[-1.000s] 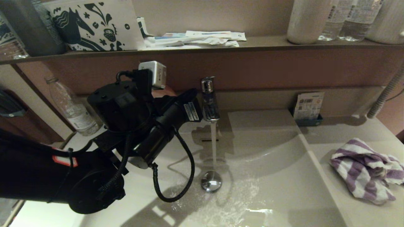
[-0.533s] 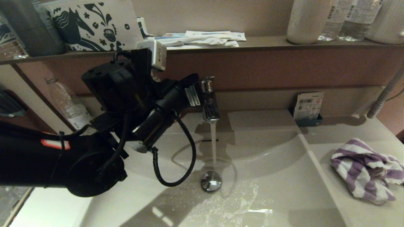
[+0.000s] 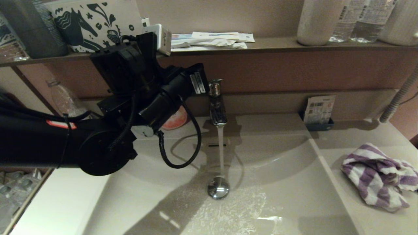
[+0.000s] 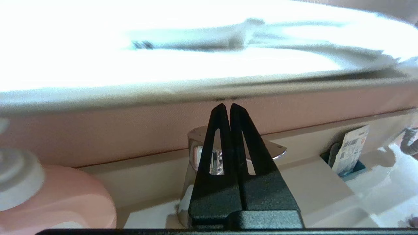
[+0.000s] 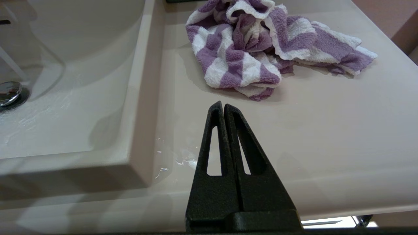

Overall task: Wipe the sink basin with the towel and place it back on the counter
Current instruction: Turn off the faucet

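Observation:
The purple-and-white striped towel (image 3: 378,176) (image 5: 258,49) lies crumpled on the counter (image 3: 359,137) (image 5: 326,130), right of the sink basin (image 3: 287,199) (image 5: 65,107). Water runs from the chrome faucet (image 3: 217,104) (image 4: 196,153) down to the drain plug (image 3: 218,187) (image 5: 8,93), and the basin floor is wet. My left gripper (image 3: 205,83) (image 4: 227,106) is shut and empty, raised beside the faucet's top on its left. My right gripper (image 5: 223,104) is shut and empty, low over the counter's front edge, short of the towel; it is out of the head view.
A pink soap dispenser (image 3: 174,120) (image 4: 55,195) and a clear bottle (image 3: 65,101) stand at the back left. A card holder (image 3: 319,111) (image 4: 351,150) sits at the back right. The brown shelf (image 3: 277,44) carries paper packets (image 3: 209,39) and bottles. A hose (image 3: 398,94) hangs far right.
My left arm has risen from over the basin's left side to the level of the faucet's top, uncovering the soap dispenser. Water keeps running. The towel has not moved.

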Robot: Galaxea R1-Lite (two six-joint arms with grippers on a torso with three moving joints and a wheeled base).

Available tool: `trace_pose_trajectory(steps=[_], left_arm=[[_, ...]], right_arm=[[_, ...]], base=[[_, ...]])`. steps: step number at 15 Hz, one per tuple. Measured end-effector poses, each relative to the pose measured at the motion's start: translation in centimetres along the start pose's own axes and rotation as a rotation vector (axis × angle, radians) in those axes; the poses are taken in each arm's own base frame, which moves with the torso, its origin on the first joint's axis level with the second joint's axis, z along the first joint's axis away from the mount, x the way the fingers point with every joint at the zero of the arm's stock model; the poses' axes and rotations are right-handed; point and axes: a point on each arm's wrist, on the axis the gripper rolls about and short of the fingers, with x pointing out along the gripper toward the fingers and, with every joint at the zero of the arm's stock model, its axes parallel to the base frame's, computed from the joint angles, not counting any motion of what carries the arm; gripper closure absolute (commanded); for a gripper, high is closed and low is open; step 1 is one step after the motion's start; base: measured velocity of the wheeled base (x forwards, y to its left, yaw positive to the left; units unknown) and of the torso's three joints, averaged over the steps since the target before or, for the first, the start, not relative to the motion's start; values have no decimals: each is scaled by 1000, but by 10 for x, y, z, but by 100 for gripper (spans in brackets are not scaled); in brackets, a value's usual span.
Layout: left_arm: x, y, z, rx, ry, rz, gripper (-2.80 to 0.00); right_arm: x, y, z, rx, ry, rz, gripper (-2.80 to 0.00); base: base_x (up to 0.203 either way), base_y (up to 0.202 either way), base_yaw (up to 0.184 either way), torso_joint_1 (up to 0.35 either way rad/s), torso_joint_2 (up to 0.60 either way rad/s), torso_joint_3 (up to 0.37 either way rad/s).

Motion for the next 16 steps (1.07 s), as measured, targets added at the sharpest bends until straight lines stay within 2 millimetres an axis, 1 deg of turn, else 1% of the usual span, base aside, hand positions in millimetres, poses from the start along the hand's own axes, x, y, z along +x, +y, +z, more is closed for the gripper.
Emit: trace_pose_trajectory(steps=[3,8,12,16], left_arm=[[5,-1,-4,10,5,1,0],[8,-2,-13,15,23,1,0],[5,-5,-20,18,46,-7,0],[3,-10,-22,15,52,-16,0]], right_arm=[[0,0,0,0,0,0,0],[0,0,0,0,0,0,0],[0,0,0,0,0,0,0],[0,0,0,0,0,0,0]], base=[[0,0,0,0,0,0],[0,0,0,0,0,0],[0,0,0,0,0,0],[0,0,0,0,0,0]])
